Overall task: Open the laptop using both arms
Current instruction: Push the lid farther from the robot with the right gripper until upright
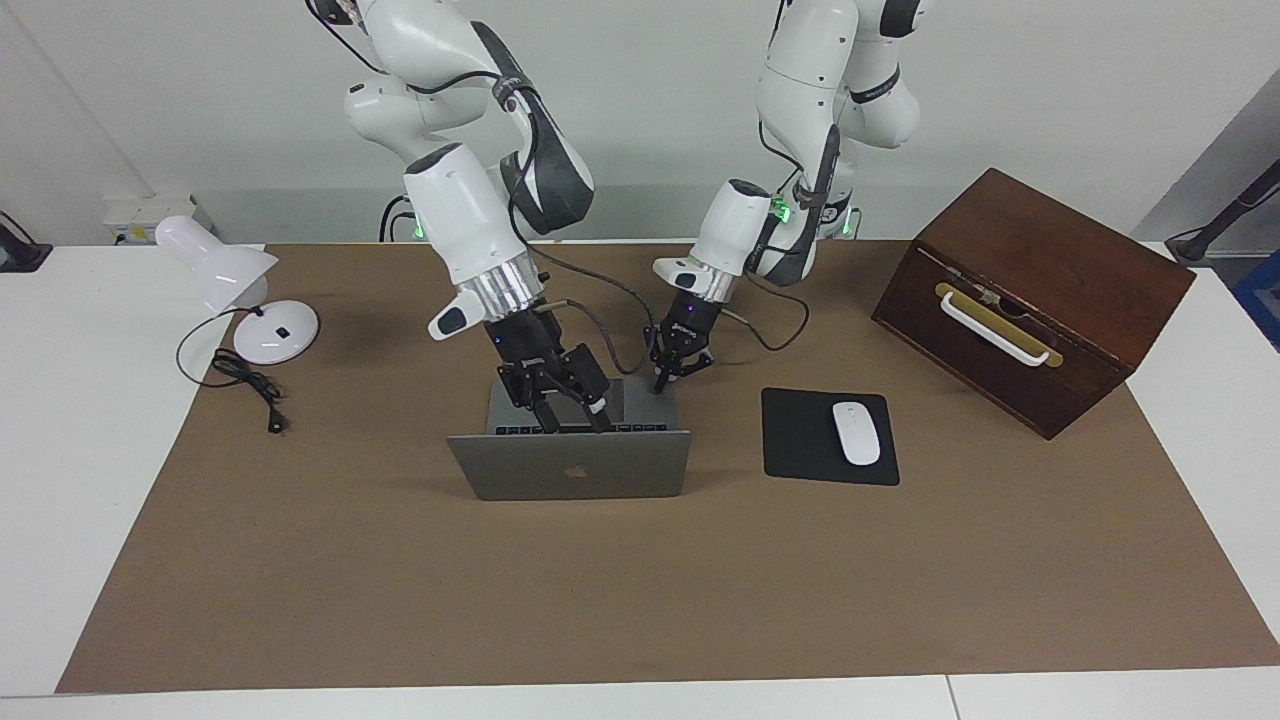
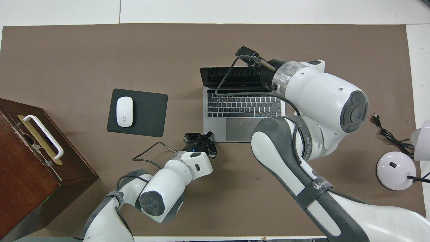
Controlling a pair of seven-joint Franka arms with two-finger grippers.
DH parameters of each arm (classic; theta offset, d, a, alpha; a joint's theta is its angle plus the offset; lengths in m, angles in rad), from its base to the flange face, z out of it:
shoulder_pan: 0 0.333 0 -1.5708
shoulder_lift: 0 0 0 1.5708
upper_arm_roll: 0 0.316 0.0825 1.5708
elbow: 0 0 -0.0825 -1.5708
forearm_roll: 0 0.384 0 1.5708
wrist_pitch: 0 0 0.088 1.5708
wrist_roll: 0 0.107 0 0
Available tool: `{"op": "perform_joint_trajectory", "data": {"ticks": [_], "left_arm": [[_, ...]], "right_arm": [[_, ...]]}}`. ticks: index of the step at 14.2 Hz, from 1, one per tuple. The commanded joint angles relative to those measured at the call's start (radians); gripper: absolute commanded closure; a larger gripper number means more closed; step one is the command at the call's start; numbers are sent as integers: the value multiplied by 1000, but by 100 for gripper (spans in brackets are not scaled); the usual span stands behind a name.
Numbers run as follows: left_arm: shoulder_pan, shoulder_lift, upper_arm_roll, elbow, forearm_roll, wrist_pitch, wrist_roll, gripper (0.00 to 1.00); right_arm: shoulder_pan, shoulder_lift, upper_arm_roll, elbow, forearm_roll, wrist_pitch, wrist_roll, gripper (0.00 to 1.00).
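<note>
The silver-grey laptop (image 1: 570, 467) stands open mid-table, its lid leaning away from the robots. Its keyboard (image 2: 243, 105) and dark screen (image 2: 231, 75) show from above. My right gripper (image 1: 572, 414) is over the keyboard at the lid's top edge. It is open, and the lid hides its tips on the screen side. From above, the right wrist covers it. My left gripper (image 1: 662, 381) is shut, and its tip presses on the base's corner nearest the robots, toward the left arm's end. In the overhead view the left gripper (image 2: 200, 138) sits at that same corner.
A black mouse pad (image 1: 800, 440) with a white mouse (image 1: 856, 432) lies beside the laptop toward the left arm's end. A brown wooden box (image 1: 1030, 300) with a white handle stands past it. A white desk lamp (image 1: 250, 300) and its cord (image 1: 245, 385) sit at the right arm's end.
</note>
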Motion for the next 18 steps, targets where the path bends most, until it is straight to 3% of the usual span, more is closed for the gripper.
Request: {"op": "perform_joint_trajectory", "data": {"ticks": [1,10,14,18], "left_arm": [[-13,71,17,39,-4,16,15,100],[-13,84,17,46,-5,17,15,100],[-13,84,15,46,-5,16,13,100],[-10,84,14,53,-11,16,-2,100]], "right_arm": [[-25,32,9,45,15,-19,-54,0],[-25,46,9,99,17,-65,-46,0],[-5,37,6,142,21,-169,17,0],[11,31,1,279,-80,-445,206,0]]}}
